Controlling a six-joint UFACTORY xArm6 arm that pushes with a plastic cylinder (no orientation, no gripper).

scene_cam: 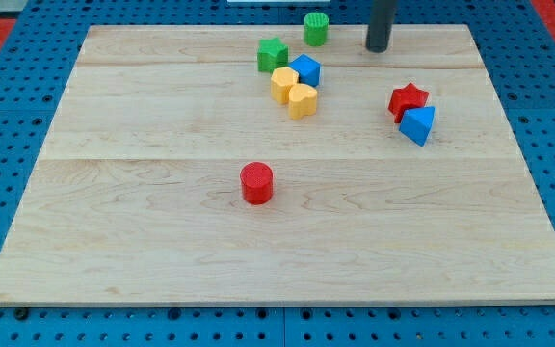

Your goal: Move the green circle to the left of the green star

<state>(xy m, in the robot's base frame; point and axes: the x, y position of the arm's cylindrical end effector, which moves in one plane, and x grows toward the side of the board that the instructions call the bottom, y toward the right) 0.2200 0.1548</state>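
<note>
Surface (162, 241): one pale wooden board made of joined planks is seen, laid on a blue perforated base (8, 318); red matting shows at the view's top corners.
Arm: one straight dark rod comes down from the view's top edge, held close to upright; no gripper is fitted, so nothing can be told of opening or closing.
My tip (378, 48): it rests near the board's top edge, right of centre, touching no block.
Count: eight blocks are counted: two green, two yellow, two blue, two red.
Red cylinder (256, 183): one is found well below and to the left of my tip, alone near the board's middle.
Red star (408, 100): one is set below and slightly right of my tip.
Blue wedge-shaped block (418, 124): one is seen just below the red star, touching it.
Blue cube (306, 69): one is placed left of my tip and a little lower.
Yellow blocks: two rounded ones, (283, 84) and (303, 100), are packed against the blue cube, below and left of my tip.
Green star (273, 54): one is found left of my tip, beside the blue cube.
Green circle (316, 28): one is seen near my tip, to its left and slightly higher, up and to the right of the green star.
</note>
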